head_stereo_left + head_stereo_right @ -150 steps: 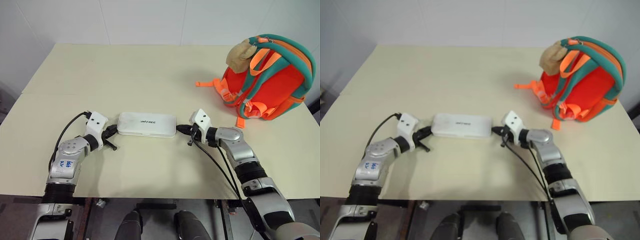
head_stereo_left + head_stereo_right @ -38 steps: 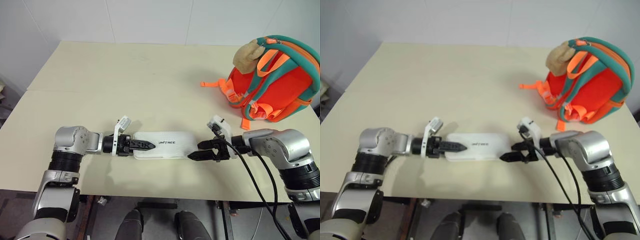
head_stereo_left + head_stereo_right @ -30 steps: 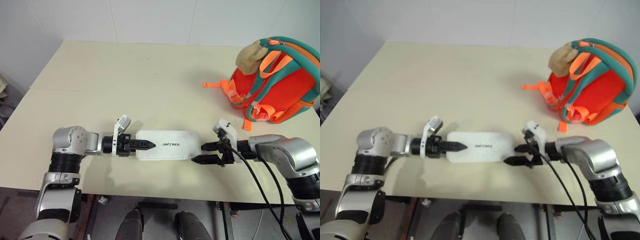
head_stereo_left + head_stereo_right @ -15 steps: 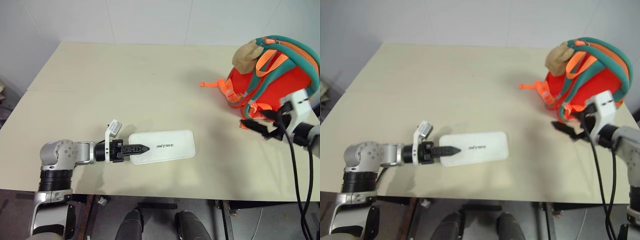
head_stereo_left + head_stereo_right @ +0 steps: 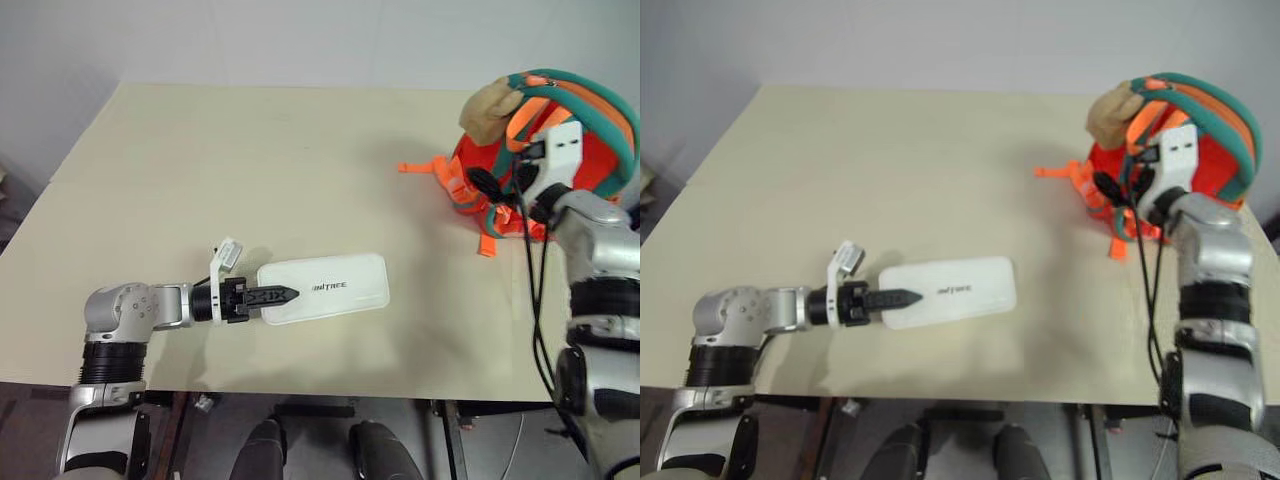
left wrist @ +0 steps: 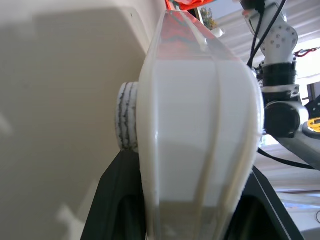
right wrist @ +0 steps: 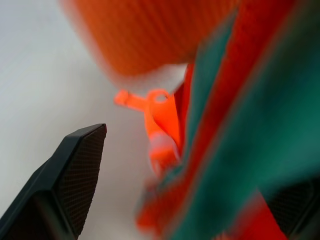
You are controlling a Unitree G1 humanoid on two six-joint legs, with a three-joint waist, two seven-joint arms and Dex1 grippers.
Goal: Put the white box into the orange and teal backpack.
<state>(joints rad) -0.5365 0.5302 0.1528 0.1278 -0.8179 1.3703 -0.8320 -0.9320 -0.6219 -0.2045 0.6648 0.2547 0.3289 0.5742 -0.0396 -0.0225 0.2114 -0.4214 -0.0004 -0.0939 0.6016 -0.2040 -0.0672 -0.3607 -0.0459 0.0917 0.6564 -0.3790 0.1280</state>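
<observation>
step: getting the orange and teal backpack open | left gripper is squeezing one end of the white box, holding it over the table | right gripper is reaching wide open at the backpack | next: pulling its top open

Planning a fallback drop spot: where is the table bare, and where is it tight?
Bare: the far half of the cream table, and the stretch between the flat white box and the orange and teal backpack. Tight: the backpack's corner, where the right gripper sits against its straps, and the near edge, where the left gripper holds the box.
</observation>
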